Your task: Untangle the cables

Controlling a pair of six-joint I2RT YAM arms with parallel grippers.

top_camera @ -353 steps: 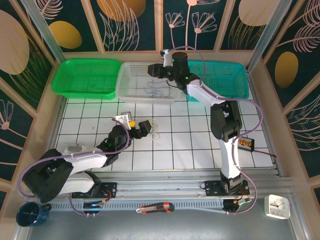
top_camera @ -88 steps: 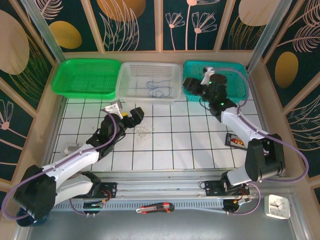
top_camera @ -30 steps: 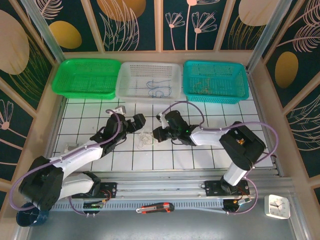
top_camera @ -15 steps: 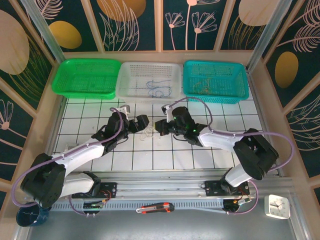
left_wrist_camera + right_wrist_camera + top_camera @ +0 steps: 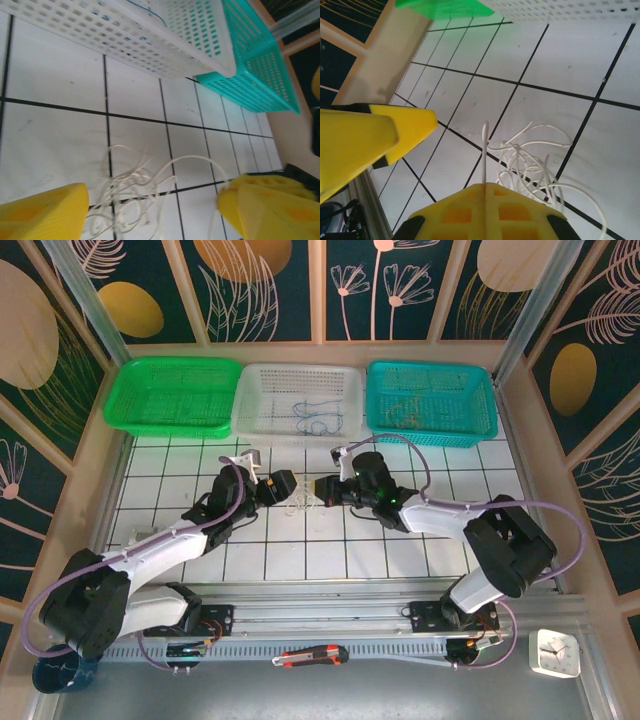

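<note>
A small tangle of thin white cables [image 5: 303, 503] lies on the gridded tabletop between both grippers. My left gripper [image 5: 283, 487] is open, and its yellow fingers [image 5: 42, 212] stand on either side of the white tangle [image 5: 127, 192], well above the table. My right gripper [image 5: 325, 490] is shut on one white cable [image 5: 485, 150], which rises straight out of the seam of its jaws [image 5: 484, 186]; the rest of the tangle [image 5: 530, 160] lies just beyond. Thin blue cables [image 5: 318, 420] lie in the white basket [image 5: 250, 410], and yellowish ones [image 5: 405, 420] in the teal basket [image 5: 480, 400].
A green basket [image 5: 175, 397] stands at the back left beside the other two. The white basket [image 5: 125, 35] and teal basket [image 5: 250, 65] stand close behind the tangle. A box cutter [image 5: 312, 655], a white clock [image 5: 553, 653] and a dark mug [image 5: 60, 670] sit off the near edge.
My right gripper has moved a little toward the baskets, still shut on the white cable, and the tangle has shifted with it. My left gripper's jaws have narrowed around the tangle.
</note>
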